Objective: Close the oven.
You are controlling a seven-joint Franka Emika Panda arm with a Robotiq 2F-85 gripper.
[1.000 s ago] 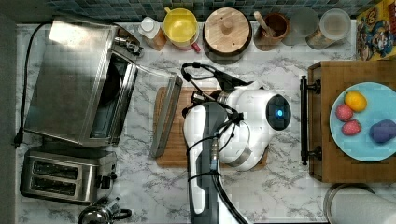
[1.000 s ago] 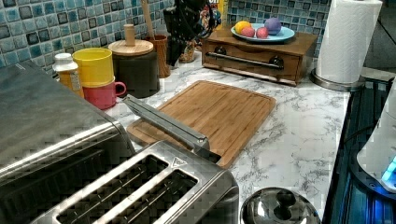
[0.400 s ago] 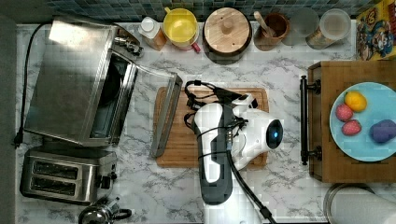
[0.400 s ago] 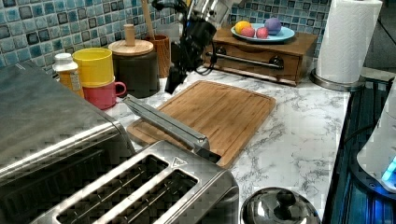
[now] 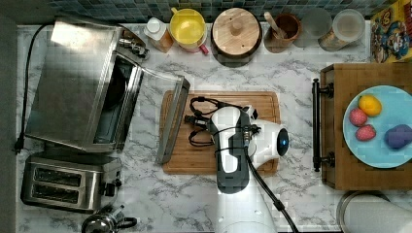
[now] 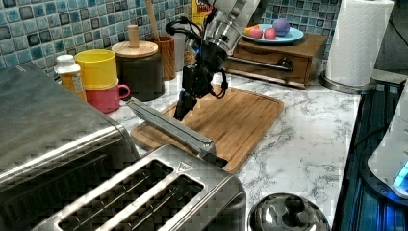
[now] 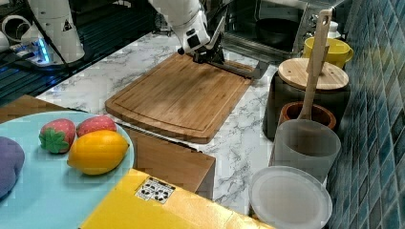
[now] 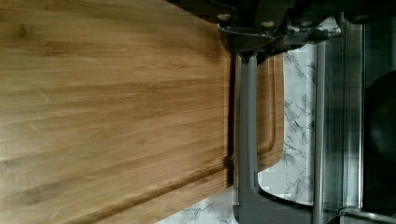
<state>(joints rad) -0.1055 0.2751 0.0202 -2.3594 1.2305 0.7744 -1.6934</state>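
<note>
The steel oven (image 5: 73, 82) stands at the top view's left with its glass door (image 5: 155, 92) dropped open over the edge of a wooden cutting board (image 5: 194, 160). The door's bar handle (image 5: 172, 121) lies along that edge. My gripper (image 5: 190, 121) hangs low over the board, right beside the handle, fingers pointing down and shut on nothing. In the left view the gripper (image 6: 182, 108) stands just behind the handle (image 6: 168, 127). The wrist view puts the fingertips (image 8: 247, 53) at the handle bar (image 8: 247, 140); I cannot tell whether they touch it.
A two-slot toaster (image 5: 63, 187) sits beside the oven. Mugs (image 5: 187, 26), a lidded canister (image 5: 236, 31) and jars line the back wall. A wooden box (image 5: 340, 126) with a fruit plate (image 5: 384, 145) is at the top view's right. A paper towel roll (image 6: 358, 43) stands in front of it.
The arm has swung from the back wall toward the open oven door and lowered, bringing the gripper down beside the door handle. The door has not moved.
</note>
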